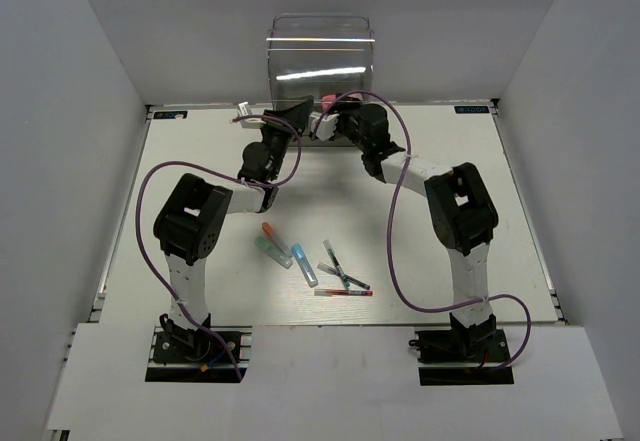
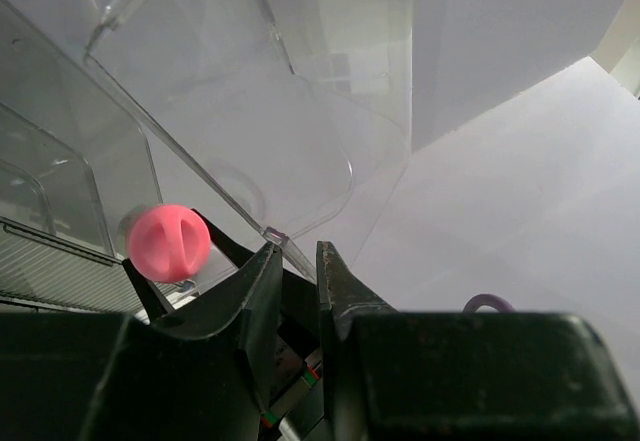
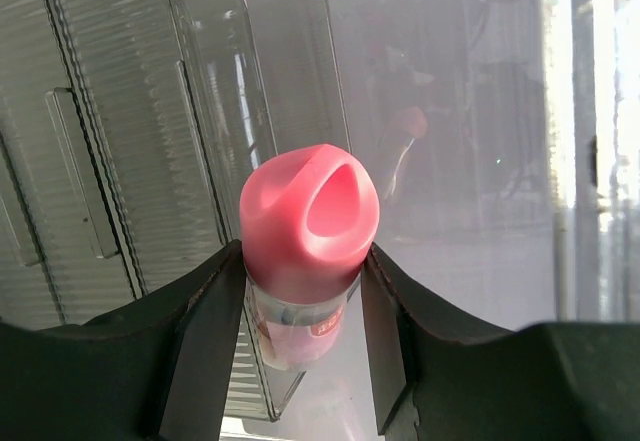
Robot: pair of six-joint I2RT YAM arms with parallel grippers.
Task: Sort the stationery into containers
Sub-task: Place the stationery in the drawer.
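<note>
- Top view: transparent box stands at the table's far edge. The left gripper and right gripper meet at its front. The pink-and-red piece is against the box. Capped markers and pens lie loose mid-table, well apart from it. Corner stickers unreadable.
- Left wrist: jaws almost together, empty, near a clear box edge; the pink-and-red piece sits just left.
- Right wrist: jaws half spread, clamped on the piece's pink cap above its clear body. Red label too blurred to read. Ribbed drawer fronts close behind.
</note>
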